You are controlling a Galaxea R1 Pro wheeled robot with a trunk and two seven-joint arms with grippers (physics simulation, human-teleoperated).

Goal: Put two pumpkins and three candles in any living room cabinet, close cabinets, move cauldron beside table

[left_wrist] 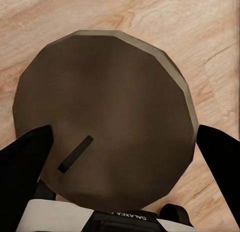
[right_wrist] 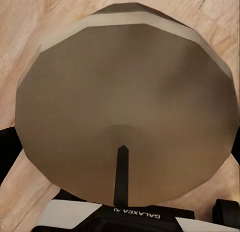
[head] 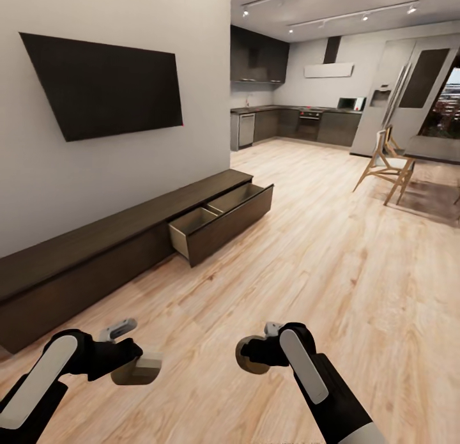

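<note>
Left gripper (head: 137, 366) clamps one stubby grey-tan candle (left_wrist: 105, 117); right gripper (head: 250, 354) grips another candle (right_wrist: 125, 111), both above wood floor (head: 332, 265), near the cabinet (head: 96, 252), drawer (head: 220, 222) open.

You have two candles in view: one candle (head: 137, 368) clamped in your left pincer (head: 131, 361), seen wick-end on from the left wrist (left_wrist: 105, 117), and a second candle (head: 250, 356) clamped in your right pincer (head: 255, 353), also wick-end on from the right wrist (right_wrist: 125, 111). That makes two pincers, each holding one. Ahead of your left pincer runs one long dark cabinet (head: 96, 252), and you can count one drawer (head: 220, 220) pulled out of it, split into two compartments. Above it hangs one television (head: 105, 83). Far ahead of your right pincer stands one wooden chair (head: 386, 163).
</note>
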